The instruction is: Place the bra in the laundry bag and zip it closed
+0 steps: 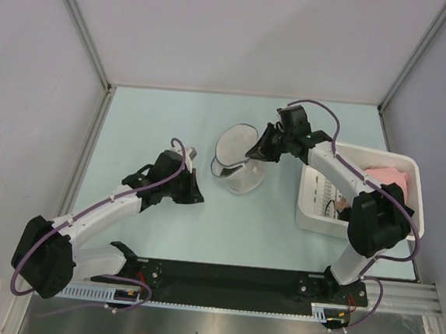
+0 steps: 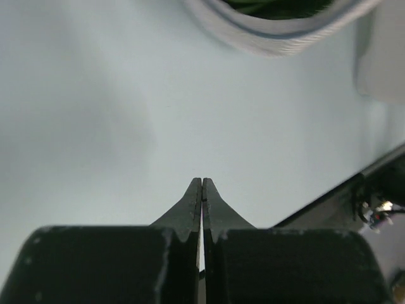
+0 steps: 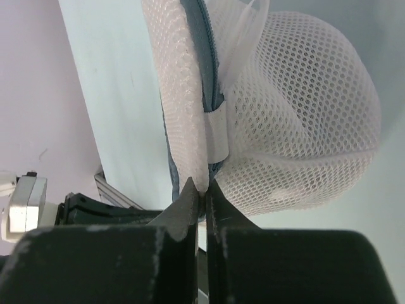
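The laundry bag (image 1: 238, 176) is lying near the middle of the table (image 1: 157, 114), a little toward its back edge. One mesh half is standing up like a lid. The bra (image 2: 278, 5) is sitting inside it: from the left wrist, a strip of dark green is showing just within the grey rim.

The right gripper (image 3: 202, 190) is pinching the bag's edge right at the zipper seam, jaws clamped together on the mesh beside a small white tab. I reckon it is holding there to steady the rim or to get at the zip, but I cannot tell whether the pull itself is caught.

The left gripper (image 2: 202, 183) is hovering low over bare table just left of the bag, its fingers pressed together on nothing, probably waiting to help.

The white bin (image 1: 312, 222) is sitting against the right edge with a pink garment (image 1: 386, 177) in it.
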You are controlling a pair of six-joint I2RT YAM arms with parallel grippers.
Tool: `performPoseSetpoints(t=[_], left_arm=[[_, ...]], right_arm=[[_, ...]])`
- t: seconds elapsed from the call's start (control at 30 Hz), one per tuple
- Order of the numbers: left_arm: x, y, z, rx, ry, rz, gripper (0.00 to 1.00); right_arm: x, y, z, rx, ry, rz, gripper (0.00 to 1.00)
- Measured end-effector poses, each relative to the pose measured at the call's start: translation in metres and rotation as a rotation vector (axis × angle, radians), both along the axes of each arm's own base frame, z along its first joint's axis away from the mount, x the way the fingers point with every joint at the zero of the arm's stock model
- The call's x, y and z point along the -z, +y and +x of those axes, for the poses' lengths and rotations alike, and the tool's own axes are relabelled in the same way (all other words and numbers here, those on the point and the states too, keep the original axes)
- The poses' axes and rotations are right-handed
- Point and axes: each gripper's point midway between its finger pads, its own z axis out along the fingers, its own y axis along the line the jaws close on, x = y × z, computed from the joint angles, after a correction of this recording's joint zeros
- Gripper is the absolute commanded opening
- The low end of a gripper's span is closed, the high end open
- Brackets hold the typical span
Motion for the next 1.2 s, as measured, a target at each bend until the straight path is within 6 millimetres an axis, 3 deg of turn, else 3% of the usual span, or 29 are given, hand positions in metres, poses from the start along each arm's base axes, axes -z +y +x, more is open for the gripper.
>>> performPoseSetpoints(t=[0.07,0.1,0.27,0.3,0.43,0.67,0.87,1.07,1.13,1.2], left_arm=[[-0.008,-0.013,-0.003,0.053,-0.002,-0.064,0.21],[-0.013,-0.019,-0.004,0.079,-0.009,-0.093,0.38],[-0.061,-0.058,-0.003,0.178,-0.057,-0.277,0.66],[-0.076,-0.069,-0.001,0.194,-0.076,-0.324,0.66],[-0.095,-0.098,0.002,0.220,-0.075,-0.416,0.63],[-0.075,-0.122,0.011,0.176,0.026,-0.364,0.56],[-0.077,-0.119,0.022,0.113,0.001,-0.305,0.36],[-0.072,-0.108,0.030,0.062,-0.014,-0.228,0.28],[-0.070,-0.105,0.030,0.054,-0.013,-0.213,0.20],[-0.068,-0.103,0.031,0.049,-0.018,-0.200,0.01]], right_arm=[[0.001,0.004,0.000,-0.008,0.012,0.010,0.00],[0.002,0.005,-0.002,-0.009,0.024,0.010,0.00],[0.005,0.006,-0.016,0.048,0.127,0.045,0.00],[0.006,0.006,-0.021,0.066,0.152,0.050,0.00],[0.000,0.009,-0.045,0.131,0.208,0.071,0.00],[-0.013,0.018,-0.067,0.197,0.229,0.106,0.00],[-0.015,0.015,-0.065,0.240,0.226,0.105,0.00],[-0.016,0.017,-0.068,0.241,0.223,0.104,0.00],[-0.017,0.018,-0.069,0.239,0.222,0.104,0.00],[-0.017,0.018,-0.069,0.236,0.222,0.104,0.00]])
